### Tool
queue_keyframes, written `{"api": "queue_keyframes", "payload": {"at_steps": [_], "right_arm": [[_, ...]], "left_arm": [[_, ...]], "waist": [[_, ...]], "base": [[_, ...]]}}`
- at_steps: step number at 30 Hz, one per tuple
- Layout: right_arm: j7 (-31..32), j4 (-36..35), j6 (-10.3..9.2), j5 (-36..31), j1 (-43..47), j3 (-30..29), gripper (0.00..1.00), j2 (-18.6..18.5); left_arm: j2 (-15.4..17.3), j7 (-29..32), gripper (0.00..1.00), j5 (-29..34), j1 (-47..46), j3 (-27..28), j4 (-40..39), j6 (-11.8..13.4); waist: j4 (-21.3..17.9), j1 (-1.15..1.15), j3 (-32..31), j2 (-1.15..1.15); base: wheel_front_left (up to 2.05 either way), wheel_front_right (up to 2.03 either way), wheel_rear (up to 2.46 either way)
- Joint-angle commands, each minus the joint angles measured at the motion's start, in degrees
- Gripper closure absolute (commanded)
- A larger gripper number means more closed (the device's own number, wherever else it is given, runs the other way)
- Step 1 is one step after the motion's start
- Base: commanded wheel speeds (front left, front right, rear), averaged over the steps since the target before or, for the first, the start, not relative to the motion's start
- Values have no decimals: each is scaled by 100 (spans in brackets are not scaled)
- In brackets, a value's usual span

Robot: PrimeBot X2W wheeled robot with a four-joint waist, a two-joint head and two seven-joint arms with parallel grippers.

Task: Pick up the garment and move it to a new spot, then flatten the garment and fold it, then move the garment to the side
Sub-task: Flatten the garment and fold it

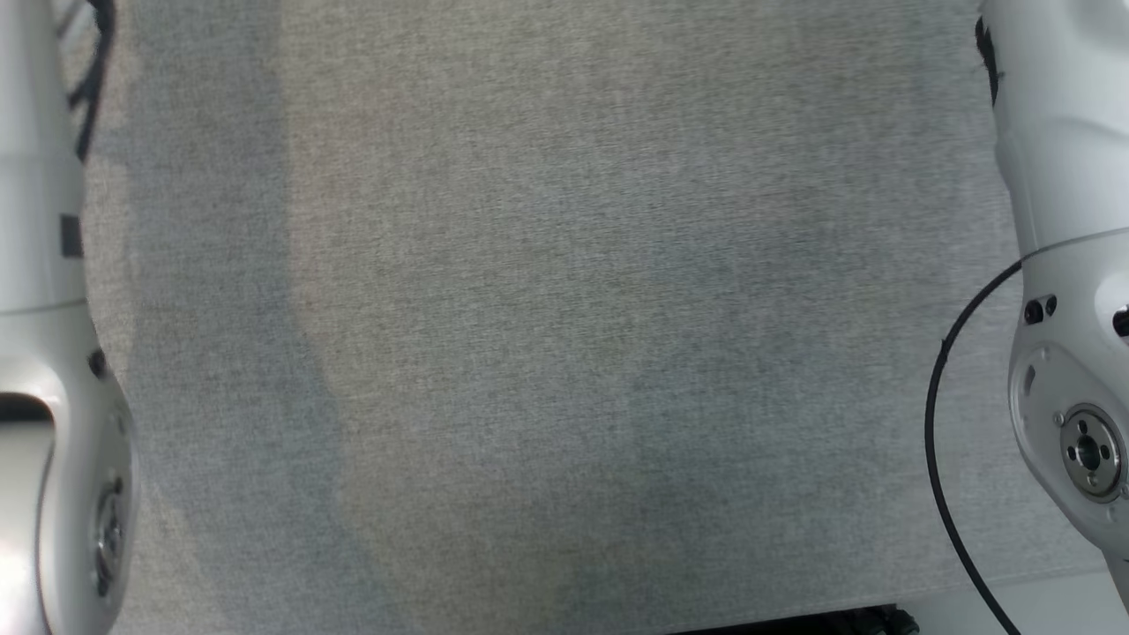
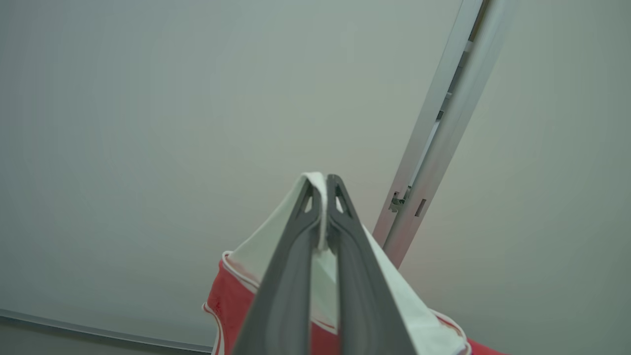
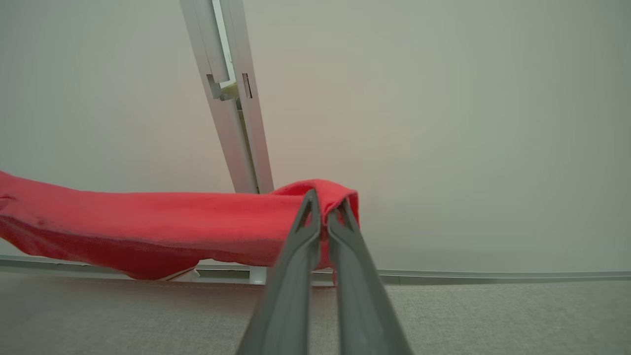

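Garment (image 3: 148, 222): hangs clear of the grey cloth-covered table (image 1: 564, 317), strung as a sagging red band between two pinches. Left gripper (image 2: 323, 185): clamped tight on a white, red-trimmed edge, with fabric peeking out between the tips. Right gripper (image 3: 323, 202): likewise closed down, on a red fold draped over its tips. Judging by this: pick-up done, carry to the new spot probably in hand. Laying down, flattening, folding and setting aside all left to do. In the head view, bare tabletop between left forearm (image 1: 35, 265) and right forearm (image 1: 1067, 176), nothing lying in the way, so plenty of room for spreading. Near edge of the table at the bottom right of that view, close to the black cable (image 1: 935, 423) looping off the right arm. Far edge in the right wrist view, marked by a pale strip (image 3: 493, 273) at the foot of the wall, with a slanting metal post (image 3: 236, 123) passing behind the cloth as seen from there. Worth lowering short of that post and well inside both edges, to avoid a hem sliding over.
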Motion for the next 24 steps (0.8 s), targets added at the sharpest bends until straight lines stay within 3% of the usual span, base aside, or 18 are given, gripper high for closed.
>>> {"api": "queue_keyframes", "payload": {"at_steps": [1, 8, 14, 24], "right_arm": [[-46, 60, -8, -6, 98, -36, 100, -22], [-51, -416, -8, 352, 699, 128, 100, -24], [-52, -626, -8, 820, 1360, 185, 100, -20], [-53, -1148, -8, 1603, 3023, 551, 100, -26]], "left_arm": [[-21, -79, 100, -40, 207, -27, 37, -116], [13, -200, 100, -101, 1002, 9, -136, -346], [24, -249, 100, -203, 2067, 94, -795, -501], [-156, -252, 100, -407, 4770, 230, -2348, -635]], "waist": [[252, -1, 268, 0], [221, -1, 50, 0], [203, -1, -450, 0], [96, -1, -1781, 0]], "base": [[0, 0, 0], [0, 0, 0], [0, 0, 0], [0, 0, 0]]}}
